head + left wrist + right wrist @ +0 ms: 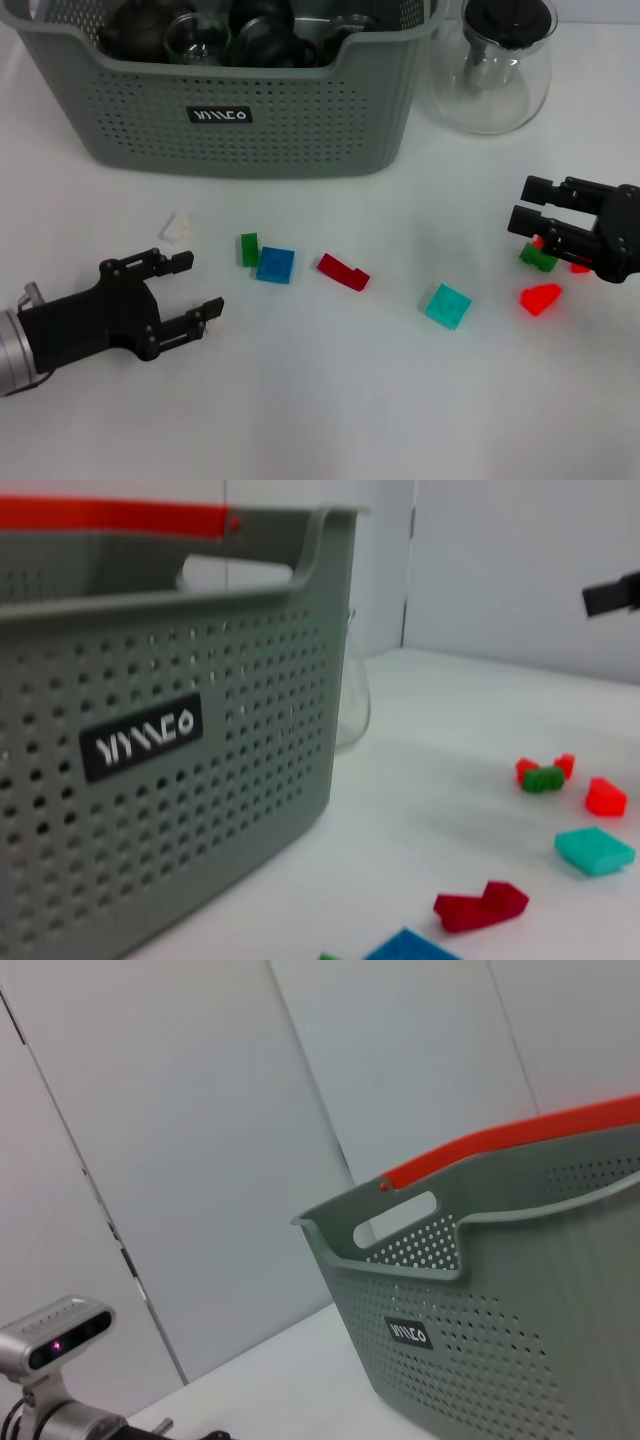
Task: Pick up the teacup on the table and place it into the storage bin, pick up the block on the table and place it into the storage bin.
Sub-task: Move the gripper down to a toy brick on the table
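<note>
The grey-green storage bin (250, 120) stands at the back and also fills the left wrist view (200, 780) and the right wrist view (520, 1340). Dark tea ware (150, 30) lies inside it; no teacup shows on the table. Loose blocks lie in front: white (177, 228), green (249, 249), blue (275, 265), red (343, 271), teal (446, 305). My left gripper (190, 290) moves low at the front left, open and empty, a little short of the white and green blocks. My right gripper (525, 205) hovers at the right, open and empty, over a green block (538, 258).
A clear glass carafe (495, 70) with a black lid stands right of the bin. Two red blocks (541, 298) (580, 265) lie beside the right gripper. The left wrist view shows the red (480, 905) and teal (595, 850) blocks on the white table.
</note>
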`<act>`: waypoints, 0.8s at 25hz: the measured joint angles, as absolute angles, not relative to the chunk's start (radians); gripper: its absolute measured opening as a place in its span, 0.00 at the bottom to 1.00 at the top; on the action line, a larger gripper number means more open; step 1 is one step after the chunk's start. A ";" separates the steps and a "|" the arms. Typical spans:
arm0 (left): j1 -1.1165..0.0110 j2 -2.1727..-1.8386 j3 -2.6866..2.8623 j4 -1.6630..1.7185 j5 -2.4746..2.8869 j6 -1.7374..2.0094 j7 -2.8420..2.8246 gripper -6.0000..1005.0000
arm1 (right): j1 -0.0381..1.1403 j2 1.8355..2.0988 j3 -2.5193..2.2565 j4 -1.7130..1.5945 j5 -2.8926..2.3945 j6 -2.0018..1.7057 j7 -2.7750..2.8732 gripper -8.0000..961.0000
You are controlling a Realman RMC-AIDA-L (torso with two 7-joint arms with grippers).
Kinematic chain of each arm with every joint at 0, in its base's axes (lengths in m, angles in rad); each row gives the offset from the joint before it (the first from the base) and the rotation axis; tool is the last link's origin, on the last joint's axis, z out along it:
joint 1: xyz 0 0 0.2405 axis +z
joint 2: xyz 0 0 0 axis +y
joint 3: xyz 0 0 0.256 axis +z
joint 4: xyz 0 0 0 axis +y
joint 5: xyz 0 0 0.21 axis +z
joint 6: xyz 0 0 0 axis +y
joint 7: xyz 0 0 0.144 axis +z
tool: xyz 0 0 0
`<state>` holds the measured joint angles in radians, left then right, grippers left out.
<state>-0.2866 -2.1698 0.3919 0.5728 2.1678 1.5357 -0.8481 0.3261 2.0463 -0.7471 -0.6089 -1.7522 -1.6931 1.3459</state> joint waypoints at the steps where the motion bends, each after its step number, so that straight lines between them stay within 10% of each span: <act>1: -0.285 -2.170 0.394 0.568 2.171 1.528 -0.846 0.66 | 0.327 2.046 -0.748 -0.609 -1.752 -1.693 1.346 0.57; 20: -0.282 -2.174 0.383 0.482 2.195 1.434 -0.723 0.65 | 0.331 2.048 -0.752 -0.609 -1.752 -1.686 1.347 0.57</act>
